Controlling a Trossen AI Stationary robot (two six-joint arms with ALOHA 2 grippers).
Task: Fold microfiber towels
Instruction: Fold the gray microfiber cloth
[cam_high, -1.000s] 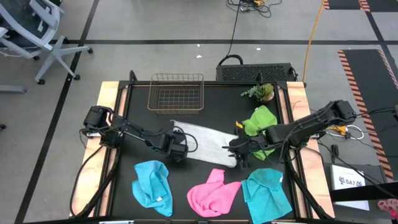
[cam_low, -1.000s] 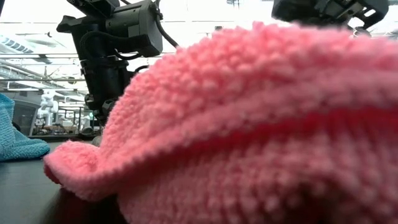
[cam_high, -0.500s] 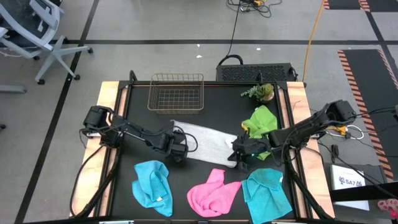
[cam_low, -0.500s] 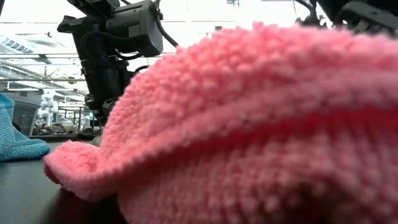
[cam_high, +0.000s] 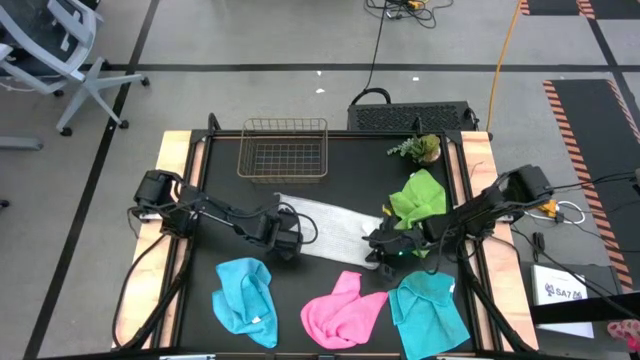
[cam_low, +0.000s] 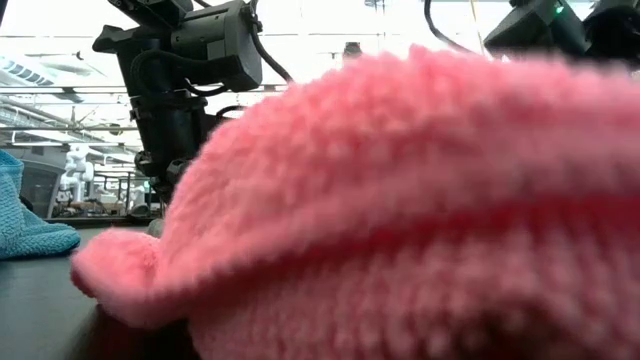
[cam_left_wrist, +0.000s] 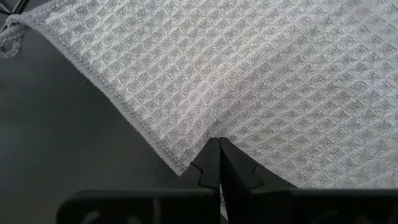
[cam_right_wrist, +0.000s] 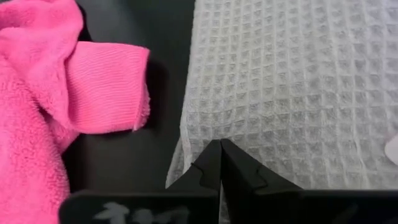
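The white-grey waffle towel (cam_high: 325, 225) lies spread flat on the black table, mid-table. My left gripper (cam_high: 290, 243) is shut at its near left corner, and my right gripper (cam_high: 378, 255) is shut at its near right corner. Along the near edge lie a crumpled cyan towel (cam_high: 245, 298), a pink towel (cam_high: 342, 308) and a second cyan towel (cam_high: 430, 310). A lime green towel (cam_high: 418, 197) lies at the right. The pink towel (cam_low: 400, 200) fills most of the low view. My left gripper has its shut fingertips on the white-grey towel just inside its hemmed edge (cam_left_wrist: 186, 163), near the near left corner. It comes slanting down from the table's left. The towel lies flat here; whether cloth is caught between the tips is hidden by the fingers. My right gripper has its shut fingertips on the white-grey towel beside its near right corner (cam_right_wrist: 184, 155), slanting down from the table's right. The cloth lies flat on the table around the tips. The fingers hide whether a layer is pinched between them.
A copper wire basket (cam_high: 284, 150) stands at the far edge, left of centre, and a small green plant (cam_high: 420, 148) at the far right. One flap of the pink towel (cam_right_wrist: 106, 87) lies close beside the white-grey towel's edge, with a strip of bare table between.
My right gripper has come down and a little toward the near edge, onto the white-grey towel's near right corner, and its arm has sunk lower over the green towel. The towel itself lies as before.
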